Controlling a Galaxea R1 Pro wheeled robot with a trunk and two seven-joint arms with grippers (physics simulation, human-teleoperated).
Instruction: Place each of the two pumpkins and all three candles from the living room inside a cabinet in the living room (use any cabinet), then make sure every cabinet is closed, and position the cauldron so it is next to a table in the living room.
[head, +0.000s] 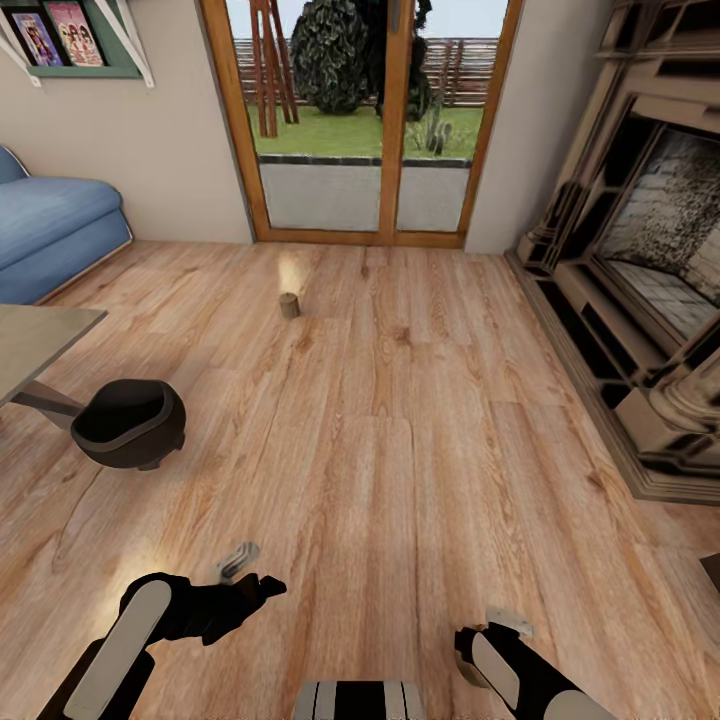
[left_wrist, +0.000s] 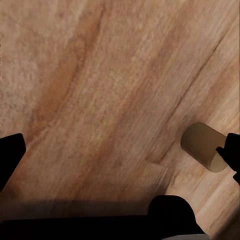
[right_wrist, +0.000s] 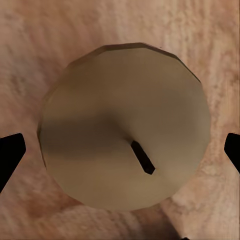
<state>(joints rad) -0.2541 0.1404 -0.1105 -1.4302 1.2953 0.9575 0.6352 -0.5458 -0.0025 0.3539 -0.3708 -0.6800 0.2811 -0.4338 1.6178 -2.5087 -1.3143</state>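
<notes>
Candle, short beige-grey cylinder with a dark wick (right_wrist: 125, 127), seen end-on straight beneath the right end effector (right_wrist: 120, 150), dark fingertips spread wide to either side of it, not touching, open and empty. Standing on the light wood plank floor (head: 400, 430). Another stubby beige candle (left_wrist: 204, 146) just beside one fingertip of the left end effector (left_wrist: 120, 150), also spread open, holding nothing. Cannot tell from the head view where exactly these two candles lie, hidden by the arms low in the frame. Third small beige candle (head: 289, 305) upright on the floor well ahead, near the wood-framed glass doors (head: 360, 120). Round black cauldron (head: 130, 423) already beside the angled leg of the glossy grey surface (head: 40, 340); blue sofa (head: 50, 225) beyond.

Step in hand, judged: picking up candles, right arm lined up over its one. Next move likely: lower straight down until the fingers flank the cylinder's sides, then close; little margin, since the candle is short.
</notes>
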